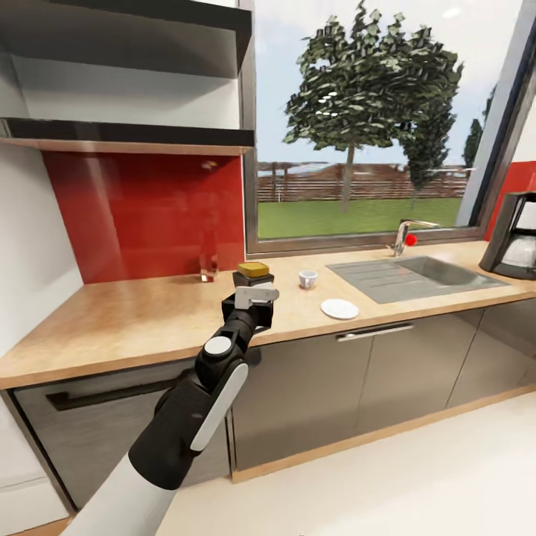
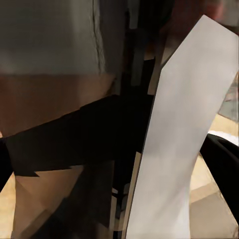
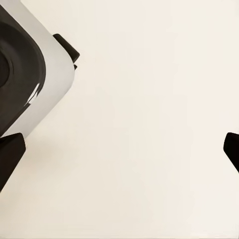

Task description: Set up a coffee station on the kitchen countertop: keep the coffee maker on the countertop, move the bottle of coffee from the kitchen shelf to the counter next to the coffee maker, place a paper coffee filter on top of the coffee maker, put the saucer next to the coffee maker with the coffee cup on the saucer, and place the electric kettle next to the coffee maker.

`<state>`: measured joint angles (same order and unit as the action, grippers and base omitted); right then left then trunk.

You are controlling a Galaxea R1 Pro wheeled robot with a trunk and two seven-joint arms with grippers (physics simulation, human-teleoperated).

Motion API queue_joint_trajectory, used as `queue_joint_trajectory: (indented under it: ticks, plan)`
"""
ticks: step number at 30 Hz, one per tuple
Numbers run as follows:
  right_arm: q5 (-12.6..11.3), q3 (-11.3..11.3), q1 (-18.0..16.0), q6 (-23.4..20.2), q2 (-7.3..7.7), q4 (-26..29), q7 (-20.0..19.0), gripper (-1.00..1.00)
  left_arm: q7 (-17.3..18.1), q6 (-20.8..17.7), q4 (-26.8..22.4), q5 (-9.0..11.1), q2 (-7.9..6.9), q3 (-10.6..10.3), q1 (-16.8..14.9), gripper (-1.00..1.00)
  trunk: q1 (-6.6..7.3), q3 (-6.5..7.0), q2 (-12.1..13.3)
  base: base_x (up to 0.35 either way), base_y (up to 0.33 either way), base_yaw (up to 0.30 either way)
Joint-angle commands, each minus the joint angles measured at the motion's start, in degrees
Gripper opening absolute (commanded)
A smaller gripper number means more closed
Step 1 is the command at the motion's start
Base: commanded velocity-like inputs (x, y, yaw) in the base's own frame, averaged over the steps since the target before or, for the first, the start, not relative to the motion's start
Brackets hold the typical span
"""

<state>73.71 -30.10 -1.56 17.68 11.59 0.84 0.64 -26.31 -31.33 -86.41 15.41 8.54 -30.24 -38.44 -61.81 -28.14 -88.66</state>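
At frame centre, the left gripper (image 1: 251, 296), jaws clamped on the bottle of coffee (image 1: 253, 273), should carry it level toward the coffee maker (image 1: 514, 234) at right; the right gripper (image 3: 119, 144) hangs wide open.

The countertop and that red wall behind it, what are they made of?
The countertop looks like light wood, or a wood-look laminate, going by its grain, with a matt finish. The red wall seems glossy glass or lacquered panel: it mirrors things faintly.

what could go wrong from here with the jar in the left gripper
The bottle of coffee is held by the left gripper above the kitchen countertop; a slack grip could drop it. The coffee maker stands far along, past the sink, and the coffee cup and saucer could get knocked on the way.
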Motion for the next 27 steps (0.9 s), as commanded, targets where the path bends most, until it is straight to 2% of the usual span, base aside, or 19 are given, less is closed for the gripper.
queue_joint_trajectory:
  ticks: [1,18,27]
  plan:
    - [0.6,-0.5,0.0,0.2,0.02,0.0,0.1,1.0,-0.6,-0.1,-0.1,0.5,-0.02,-0.1,-0.1,-1.0,0.0,-0.06,0.0,0.0,0.0,-0.28]
    - [0.6,-0.5,0.0,0.2,0.02,0.0,0.1,1.0,-0.5,-0.1,0.0,0.5,-0.02,-0.1,-0.1,-1.0,0.0,-0.06,0.0,0.0,0.0,-0.279]
    - [0.6,-0.5,-0.1,0.2,0.02,0.0,0.2,1.0,-0.5,-0.1,0.0,0.5,-0.02,-0.1,-0.1,-1.0,0.0,-0.06,0.0,0.0,0.0,-0.07]
